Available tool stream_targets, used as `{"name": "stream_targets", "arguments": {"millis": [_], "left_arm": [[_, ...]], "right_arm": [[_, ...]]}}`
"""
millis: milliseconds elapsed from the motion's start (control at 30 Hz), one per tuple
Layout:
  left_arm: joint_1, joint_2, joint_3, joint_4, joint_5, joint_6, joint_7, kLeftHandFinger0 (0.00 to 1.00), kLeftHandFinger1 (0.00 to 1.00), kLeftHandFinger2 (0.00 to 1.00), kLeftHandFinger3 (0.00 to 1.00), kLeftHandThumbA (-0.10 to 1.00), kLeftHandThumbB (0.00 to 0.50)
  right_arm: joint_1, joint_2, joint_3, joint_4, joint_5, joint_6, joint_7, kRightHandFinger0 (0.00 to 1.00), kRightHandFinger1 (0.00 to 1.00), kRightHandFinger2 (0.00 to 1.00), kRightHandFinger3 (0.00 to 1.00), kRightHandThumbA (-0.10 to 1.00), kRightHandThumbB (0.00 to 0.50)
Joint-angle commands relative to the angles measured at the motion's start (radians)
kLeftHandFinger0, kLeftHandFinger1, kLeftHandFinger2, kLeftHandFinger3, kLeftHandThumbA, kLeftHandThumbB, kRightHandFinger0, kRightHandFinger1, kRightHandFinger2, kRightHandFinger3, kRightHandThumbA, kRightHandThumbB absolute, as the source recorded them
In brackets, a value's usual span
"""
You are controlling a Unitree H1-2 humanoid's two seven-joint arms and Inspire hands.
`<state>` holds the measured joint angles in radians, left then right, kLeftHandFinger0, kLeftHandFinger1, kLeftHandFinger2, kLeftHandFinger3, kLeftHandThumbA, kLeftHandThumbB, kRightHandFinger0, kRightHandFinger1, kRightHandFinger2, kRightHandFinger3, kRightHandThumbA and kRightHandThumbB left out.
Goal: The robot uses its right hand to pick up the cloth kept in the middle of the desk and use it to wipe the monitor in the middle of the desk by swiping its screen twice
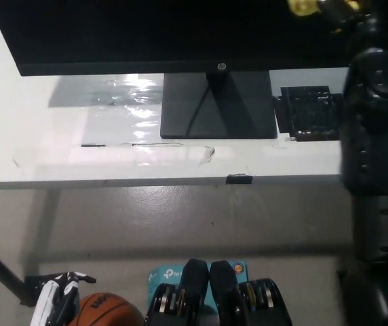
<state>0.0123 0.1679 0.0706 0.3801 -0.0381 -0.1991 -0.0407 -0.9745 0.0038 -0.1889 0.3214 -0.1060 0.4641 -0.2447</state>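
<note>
Closed on the yellow cloth (301, 7), as far as can be judged: only a small yellow bunch shows at the top edge, right beside the right hand (343, 9), itself mostly cut off by the frame. Raised against the upper right of the monitor (180, 34), likely so the cloth meets the dark screen for a swipe. Reaching up from the bottom right, the black right arm (374, 136), crossing in front of the desk (38, 136) edge and partly hiding the dark square pad (309, 112) beside the monitor stand (218, 105). Judged as the wiping step, with the pick-up done; number of swipes made so far not readable here. Resting low at the bottom left, the white left hand (55, 302), next to an orange ball (102, 311), probably kept clear of the work; whether open or closed cannot be told.

One monitor, one stand, one cloth, one dark pad, one ball, two hands
</note>
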Motion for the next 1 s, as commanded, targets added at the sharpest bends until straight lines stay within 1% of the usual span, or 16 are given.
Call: {"name": "stream_targets", "arguments": {"millis": [0,100,133,200,333,433,467,533,667,700,733,767,867,900,933,967], "left_arm": [[0.011,0.016,0.000,-0.026,0.009,-0.020,-0.008,0.00,0.00,0.00,0.00,0.73,0.500],[0.012,0.015,0.001,-0.031,0.002,-0.003,-0.011,0.00,0.00,0.00,0.00,0.73,0.500],[0.011,0.016,0.001,-0.027,0.001,-0.015,-0.013,0.00,0.00,0.00,0.00,0.74,0.500],[0.008,0.011,-0.005,-0.017,0.012,-0.023,-0.008,0.00,0.00,0.00,0.00,0.75,0.500],[0.010,0.009,-0.003,-0.031,0.006,-0.004,-0.008,0.00,0.00,0.00,0.00,0.73,0.500],[0.012,0.007,-0.004,-0.039,0.010,0.003,-0.005,0.00,0.00,0.00,0.00,0.74,0.500],[0.010,0.008,-0.003,-0.030,0.013,-0.004,-0.002,0.00,0.00,0.00,0.00,0.75,0.500],[0.008,0.008,-0.001,-0.026,0.003,-0.005,-0.008,0.00,0.00,0.00,0.00,0.74,0.500],[0.014,-0.003,-0.009,-0.017,0.022,-0.028,0.005,0.00,0.00,0.00,0.00,0.76,0.500],[0.014,-0.004,-0.007,-0.016,0.016,-0.028,0.003,0.00,0.00,0.00,0.00,0.76,0.500],[0.013,-0.005,-0.007,-0.014,0.018,-0.030,0.007,0.00,0.00,0.00,0.00,0.75,0.500],[0.012,-0.005,-0.005,-0.014,0.017,-0.029,0.008,0.00,0.00,0.00,0.00,0.75,0.500],[0.014,-0.007,-0.009,-0.015,0.022,-0.023,0.008,0.00,0.00,0.00,0.00,0.77,0.500],[0.016,-0.008,-0.009,-0.021,0.019,-0.020,0.004,0.00,0.00,0.00,0.00,0.76,0.500],[0.016,-0.006,-0.010,-0.019,0.021,-0.030,0.002,0.00,0.00,0.00,0.00,0.78,0.500],[0.016,-0.005,-0.010,-0.019,0.021,-0.031,0.002,0.00,0.00,0.00,0.00,0.78,0.500]], "right_arm": [[-0.091,0.033,0.029,0.006,-0.050,0.006,-0.041,0.00,0.00,0.08,0.12,-0.10,0.166],[-0.106,0.056,0.050,0.015,-0.066,0.006,-0.034,0.00,0.00,0.06,0.10,-0.10,0.174],[-0.110,0.062,0.071,0.015,-0.072,0.006,-0.031,0.00,0.00,0.05,0.02,-0.10,0.179],[-0.116,0.069,0.097,0.018,-0.082,0.006,-0.033,0.00,0.00,0.07,0.01,-0.10,0.162],[-0.141,0.080,0.123,0.049,-0.088,0.006,-0.045,0.00,0.00,0.15,0.03,-0.10,0.179],[-0.181,0.094,0.123,0.100,-0.084,0.006,-0.064,0.00,0.00,0.10,0.02,-0.10,0.170],[-0.212,0.107,0.122,0.134,-0.087,0.006,-0.085,0.00,0.00,0.01,0.05,-0.10,0.132],[-0.258,0.125,0.109,0.187,-0.072,0.006,-0.113,0.00,0.00,0.00,0.00,-0.10,0.156],[-0.294,0.142,0.103,0.246,-0.063,-0.027,-0.140,0.00,0.00,0.00,0.00,-0.10,0.175],[-0.304,0.147,0.107,0.261,-0.066,-0.037,-0.145,0.00,0.00,0.02,0.02,-0.10,0.169],[-0.317,0.153,0.112,0.282,-0.069,-0.046,-0.153,0.00,0.00,0.05,0.20,-0.10,0.164],[-0.329,0.160,0.112,0.298,-0.070,-0.053,-0.161,0.00,0.00,0.05,0.22,-0.10,0.163],[-0.329,0.160,0.128,0.307,-0.085,-0.064,-0.168,0.00,0.00,0.12,0.21,-0.10,0.146],[-0.326,0.159,0.131,0.305,-0.084,-0.066,-0.169,0.00,0.00,0.15,0.12,-0.10,0.158],[-0.321,0.156,0.137,0.299,-0.088,-0.064,-0.167,0.00,0.00,0.17,0.19,-0.10,0.159],[-0.321,0.155,0.139,0.299,-0.087,-0.064,-0.168,0.00,0.00,0.16,0.19,-0.10,0.166]]}}
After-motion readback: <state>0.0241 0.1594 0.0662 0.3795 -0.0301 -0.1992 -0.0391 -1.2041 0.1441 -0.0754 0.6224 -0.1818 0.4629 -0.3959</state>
